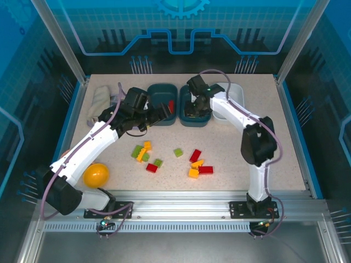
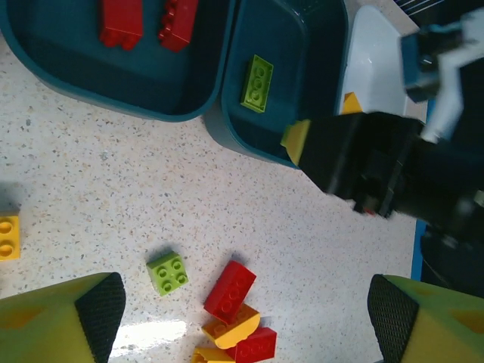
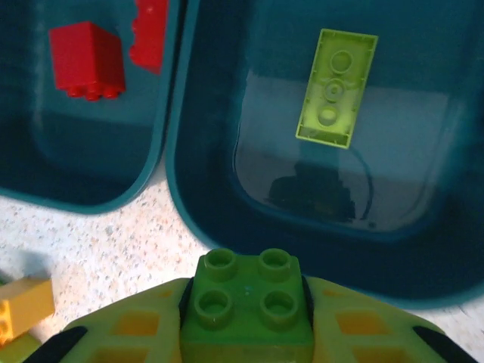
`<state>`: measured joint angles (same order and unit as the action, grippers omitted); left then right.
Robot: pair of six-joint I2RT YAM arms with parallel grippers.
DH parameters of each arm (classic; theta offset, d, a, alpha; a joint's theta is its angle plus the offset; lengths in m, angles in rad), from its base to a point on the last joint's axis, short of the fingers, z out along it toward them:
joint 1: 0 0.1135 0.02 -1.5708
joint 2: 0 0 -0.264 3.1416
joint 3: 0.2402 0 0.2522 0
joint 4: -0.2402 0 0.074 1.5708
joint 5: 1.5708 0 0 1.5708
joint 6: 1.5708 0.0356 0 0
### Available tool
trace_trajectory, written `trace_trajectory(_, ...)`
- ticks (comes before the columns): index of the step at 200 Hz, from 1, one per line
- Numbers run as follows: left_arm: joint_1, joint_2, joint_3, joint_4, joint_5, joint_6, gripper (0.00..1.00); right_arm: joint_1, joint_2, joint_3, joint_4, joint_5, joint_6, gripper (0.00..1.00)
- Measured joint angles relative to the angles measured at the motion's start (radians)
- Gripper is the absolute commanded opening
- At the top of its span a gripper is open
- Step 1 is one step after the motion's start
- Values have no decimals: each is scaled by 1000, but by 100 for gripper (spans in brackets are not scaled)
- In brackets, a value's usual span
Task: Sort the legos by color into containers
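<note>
Nearest, the loose legos sit mixed mid-table, red, green and yellow-orange. The left gripper hangs at the front of the left teal tray, fingers spread wide, nothing in it. The right gripper is clamped on a green 2x2 brick, studs toward the wrist camera, right by the near edge of the middle teal tray. In that tray lies a light green plate, long axis pointing away from the gripper, slightly skewed. Red bricks are in the left teal tray, and the white tray is off right.

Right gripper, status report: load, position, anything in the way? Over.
Right gripper shut on square green brick, at rim of middle teal tray. Left gripper open, empty, at front of left teal tray. Middle tray holds one long green brick; drop looks unobstructed.
</note>
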<state>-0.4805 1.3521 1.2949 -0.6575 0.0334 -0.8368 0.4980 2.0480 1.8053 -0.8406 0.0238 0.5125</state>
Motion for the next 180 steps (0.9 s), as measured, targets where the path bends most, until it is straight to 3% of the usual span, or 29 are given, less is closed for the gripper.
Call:
trace_trajectory(47, 0, -22, -18, -4, -1, -2, 88, -53, 211, 180, -43, -108, 14, 31)
trace_trajectory(106, 0, -51, -55, -19, 0, -4, 88, -84, 315, 269, -49, -211, 68, 33)
trace_trajectory(156, 0, -54, -58, -18, 0, -23, 88, -86, 364, 307, -74, -226, 94, 50)
trace_trajectory(180, 0, -67, -65, -19, -1, -27, 88, -86, 365, 309, -82, -216, 98, 52)
